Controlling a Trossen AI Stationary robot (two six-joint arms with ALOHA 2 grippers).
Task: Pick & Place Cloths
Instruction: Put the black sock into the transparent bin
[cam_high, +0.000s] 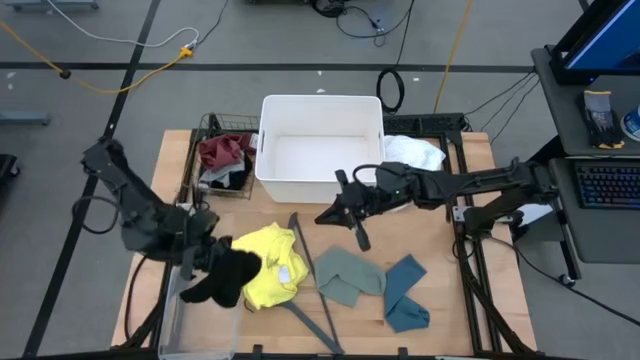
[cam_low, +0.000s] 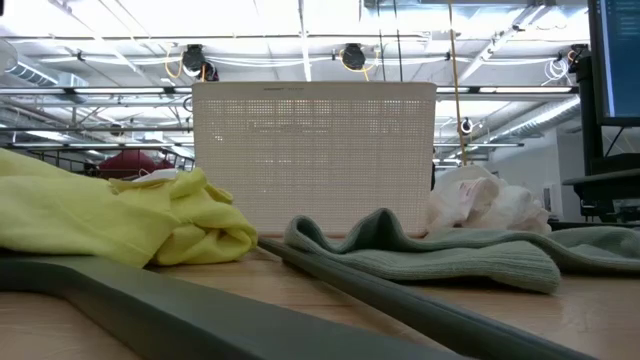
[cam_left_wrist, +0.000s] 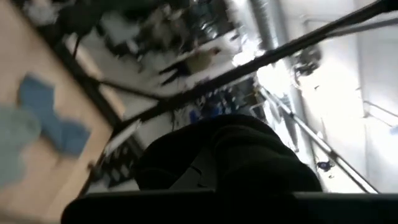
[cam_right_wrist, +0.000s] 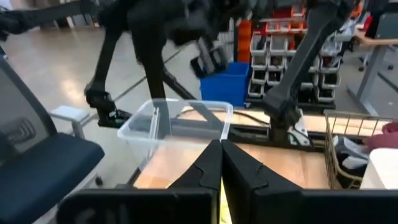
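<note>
My left gripper (cam_high: 205, 255) is near the table's left near corner, shut on a black cloth (cam_high: 228, 277). That cloth covers the lower middle of the left wrist view (cam_left_wrist: 230, 155) and hides the fingers. Beside it the yellow cloth (cam_high: 272, 268) lies crumpled on the table. The sage green cloth (cam_high: 350, 275) and the teal cloth (cam_high: 405, 297) lie flat to its right. The white cloth (cam_high: 415, 152) lies right of the white bin (cam_high: 320, 110). A maroon cloth (cam_high: 225, 150) sits in the wire basket. My right gripper (cam_high: 322, 216) hovers in front of the bin, shut and holding nothing (cam_right_wrist: 221, 149). My left gripper holds the black cloth by its upper end (cam_high: 215, 258). The cloth bunches over the fingers and hides the place of contact. The rest hangs down toward the near edge (cam_high: 205, 292), partly over the yellow cloth; whether its lower end rests on anything I cannot tell.
A thin dark grey hanger (cam_high: 312, 285) lies between the yellow and sage green cloths. A clear plastic container (cam_high: 200, 325) sits at the near left corner, below the black cloth. The wire basket (cam_high: 205, 135) stands left of the white bin. Bare wood shows near the table's right edge.
</note>
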